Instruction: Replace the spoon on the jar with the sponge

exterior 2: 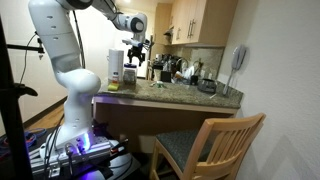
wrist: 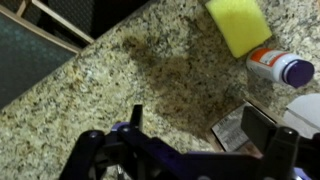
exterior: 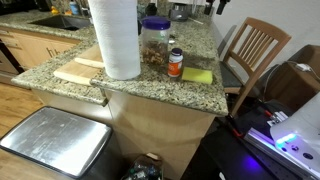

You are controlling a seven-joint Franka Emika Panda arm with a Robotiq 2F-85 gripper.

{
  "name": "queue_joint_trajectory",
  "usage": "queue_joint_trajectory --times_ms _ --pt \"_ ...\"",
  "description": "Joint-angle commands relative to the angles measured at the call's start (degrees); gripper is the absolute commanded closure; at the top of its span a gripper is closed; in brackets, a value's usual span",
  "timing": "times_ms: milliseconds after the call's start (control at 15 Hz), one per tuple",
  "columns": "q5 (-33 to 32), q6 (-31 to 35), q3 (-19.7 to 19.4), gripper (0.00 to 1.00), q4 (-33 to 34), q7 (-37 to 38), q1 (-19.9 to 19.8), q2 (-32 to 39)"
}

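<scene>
The jar (exterior: 155, 45), clear with a purple-blue lid and brown contents, stands on the granite counter (exterior: 150, 90) beside a paper towel roll. I cannot make out the spoon in any view. The yellow sponge (exterior: 197, 75) lies flat near the counter's right end. In the wrist view the sponge (wrist: 238, 22) sits at the top. My gripper (exterior 2: 137, 54) hangs above the counter, well over the jar's height. In the wrist view the gripper (wrist: 197, 125) is open with bare granite between its fingers. A labelled container side (wrist: 233, 125) shows next to one finger.
A small orange bottle (exterior: 175, 63) stands between jar and sponge and also shows in the wrist view (wrist: 280, 66). A tall paper towel roll (exterior: 115, 38) and a wooden board (exterior: 80, 68) occupy the counter's left. A wooden chair (exterior: 255, 50) stands beside the counter, a metal bin lid (exterior: 55, 140) below.
</scene>
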Motion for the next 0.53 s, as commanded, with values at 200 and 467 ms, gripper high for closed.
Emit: queue_joint_trajectory --times_ms 200,467 --pt "0.0 3.4 2.2 0.0 3.1 -3.5 2.8 -1.5" --pt "1.0 3.1 2.4 0.0 4.2 -6.8 4.0 0.4"
